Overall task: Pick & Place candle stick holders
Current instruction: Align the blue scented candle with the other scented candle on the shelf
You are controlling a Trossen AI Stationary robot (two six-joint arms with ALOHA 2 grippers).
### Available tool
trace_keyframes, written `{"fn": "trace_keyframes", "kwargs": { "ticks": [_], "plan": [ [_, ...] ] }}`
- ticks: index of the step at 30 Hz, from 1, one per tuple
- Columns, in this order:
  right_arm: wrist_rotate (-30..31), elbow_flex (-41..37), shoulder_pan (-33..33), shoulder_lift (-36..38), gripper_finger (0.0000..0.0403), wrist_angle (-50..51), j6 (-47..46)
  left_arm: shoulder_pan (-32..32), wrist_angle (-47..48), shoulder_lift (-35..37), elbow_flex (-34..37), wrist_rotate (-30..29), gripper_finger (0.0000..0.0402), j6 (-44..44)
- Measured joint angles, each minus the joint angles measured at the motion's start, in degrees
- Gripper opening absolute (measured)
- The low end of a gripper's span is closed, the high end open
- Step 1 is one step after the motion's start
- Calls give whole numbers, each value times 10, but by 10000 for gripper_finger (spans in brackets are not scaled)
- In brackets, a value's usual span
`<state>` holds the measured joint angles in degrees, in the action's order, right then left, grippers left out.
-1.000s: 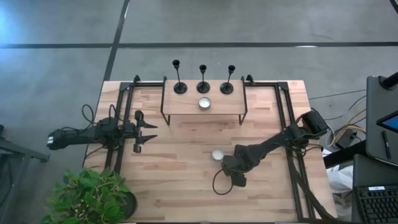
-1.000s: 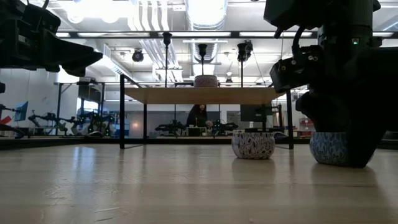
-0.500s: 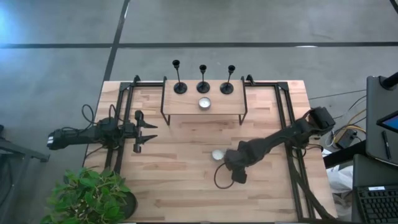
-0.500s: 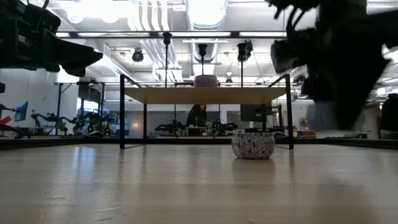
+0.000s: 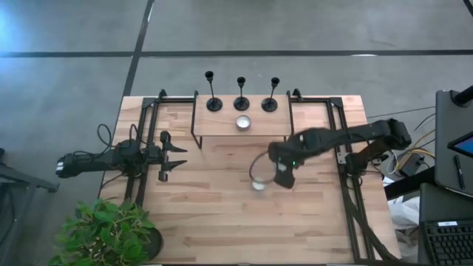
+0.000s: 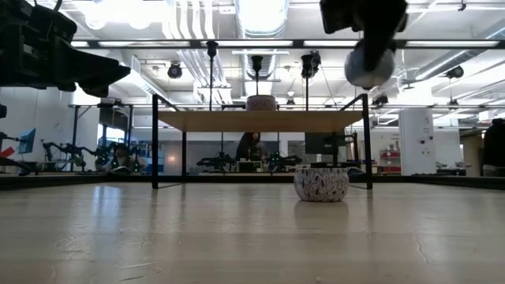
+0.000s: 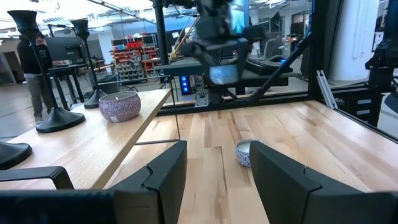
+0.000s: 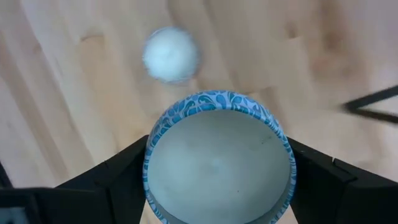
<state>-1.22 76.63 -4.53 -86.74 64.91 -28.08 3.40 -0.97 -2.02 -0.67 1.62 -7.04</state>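
I hold a blue-patterned tin [image 8: 217, 163] in my right claw [image 5: 283, 176], lifted clear of the table [image 5: 222, 222] near the middle of the high view. In my wrist view the tin fills the lower centre, both fingers [image 8: 109, 180] pressed against its sides, jaws spread wide because the tin is wide. I grip it by the wall with the open mouth facing my camera, which I judge keeps it level while I carry it. In the low view the tin hangs at the upper right, well above the wood.

A second tin [image 5: 258, 184] rests on the table just beside and below my claw (it shows as the pale blurred round in the upper left of my wrist view). A third [image 5: 242, 123] sits on the shelf [image 5: 214, 125] at upper centre.

The three holders [image 5: 241, 96] stand in a row along the shelf's far edge, upright and apart; neither claw touches them. They look already placed, so I judge I am now bringing tins toward them.

My left claw [image 5: 171, 157] waits at the left of the table, jaws partly parted, holding nothing.
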Motion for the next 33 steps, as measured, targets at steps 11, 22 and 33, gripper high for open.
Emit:
{"fn": "trace_keyframes", "kwargs": {
  "ticks": [11, 22, 33],
  "plan": [
    [9, 61, 147, -9, 293, 54, 61, 0, 0, 0, 0, 0, 181, 0],
    [-14, 132, 226, -70, 292, 75, 86, 0, 0, 0, 0, 0, 181, 0],
    [-16, 251, 247, -174, 293, 123, 101, 0, 0, 0, 0, 0, 181, 0]
  ]
}}
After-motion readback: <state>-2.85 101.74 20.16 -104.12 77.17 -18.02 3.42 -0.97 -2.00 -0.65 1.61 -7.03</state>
